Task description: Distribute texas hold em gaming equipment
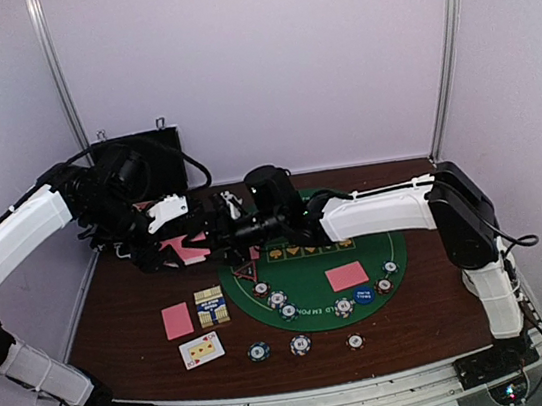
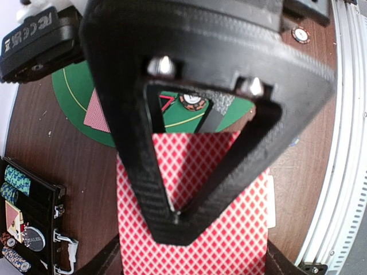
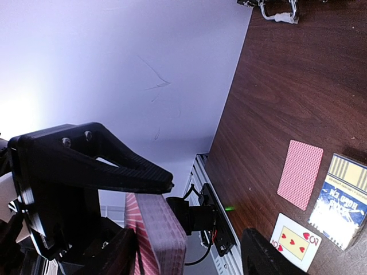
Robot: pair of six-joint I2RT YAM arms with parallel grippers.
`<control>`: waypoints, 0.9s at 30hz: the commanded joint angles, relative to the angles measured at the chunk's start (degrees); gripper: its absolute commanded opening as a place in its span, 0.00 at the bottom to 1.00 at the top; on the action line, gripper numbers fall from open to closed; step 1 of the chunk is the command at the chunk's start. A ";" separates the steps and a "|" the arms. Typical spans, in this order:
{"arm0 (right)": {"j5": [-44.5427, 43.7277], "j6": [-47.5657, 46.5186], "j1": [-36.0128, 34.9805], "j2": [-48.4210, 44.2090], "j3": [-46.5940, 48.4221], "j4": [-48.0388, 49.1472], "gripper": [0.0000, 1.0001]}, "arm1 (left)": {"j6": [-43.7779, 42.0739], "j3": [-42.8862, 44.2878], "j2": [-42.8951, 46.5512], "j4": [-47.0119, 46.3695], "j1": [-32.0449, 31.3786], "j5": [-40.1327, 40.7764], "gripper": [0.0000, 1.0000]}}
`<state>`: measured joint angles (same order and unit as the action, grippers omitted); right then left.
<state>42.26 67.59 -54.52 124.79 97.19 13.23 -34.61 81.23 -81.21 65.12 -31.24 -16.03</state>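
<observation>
Currently, nearest the arm bases, three striped poker chips [image 1: 301,344] lie in a row on the bare wooden table [image 1: 115,316], just off the green felt mat [image 1: 306,274]. A face-up card [image 1: 202,350] lies to their left. These are judged already dealt out.

Behind them, a lone pink-backed card [image 1: 177,320] and a card box [image 1: 211,306] sit side by side. On the felt are a second pink-backed card [image 1: 347,276], a blue disc button [image 1: 364,296] among several chips, and a red-black triangle marker [image 1: 245,272] near the left edge.

Past the mat's left edge, both arms meet above the table.
- **Left gripper [image 2: 179,226]:** the jaws are clamped on the long edges of the deck of pink-backed cards [image 2: 195,246], one finger on each side. The deck is held clear of the table. This is judged a presenting hold, so the other arm can draw from it.
- **Right gripper [image 3: 192,246]:** the fingers stand apart with the deck's free end between them. The deck sits close to one finger, with a clear gap to the other. No card is gripped.

The step in hand is judged to be taking a card off the deck for the next place. The risk is pinching several cards at once.

Farthest back, the black hinged case [image 1: 145,165] sits at the table's rear left. The left wrist view shows more chips inside it.
</observation>
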 commanded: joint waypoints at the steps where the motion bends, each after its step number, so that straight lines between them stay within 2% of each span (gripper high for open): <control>1: -0.09 -2.58 1.30 -3.14 -1.33 -4.72 0.63 | -0.73 1.91 1.02 -1.20 -0.22 -1.51 0.00; 13: 1.18 -4.29 0.69 -5.44 0.26 -7.79 0.63 | -0.68 1.89 1.00 -1.18 -0.22 -1.15 0.00; 27: 5.76 -4.24 -0.59 -2.63 4.67 -9.87 0.60 | -0.63 2.14 0.65 -1.23 -0.22 -1.48 0.00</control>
<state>45.71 64.25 -54.89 122.04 99.22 3.95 -34.61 81.36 -81.21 65.21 -31.22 -16.32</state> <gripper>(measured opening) 0.613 0.674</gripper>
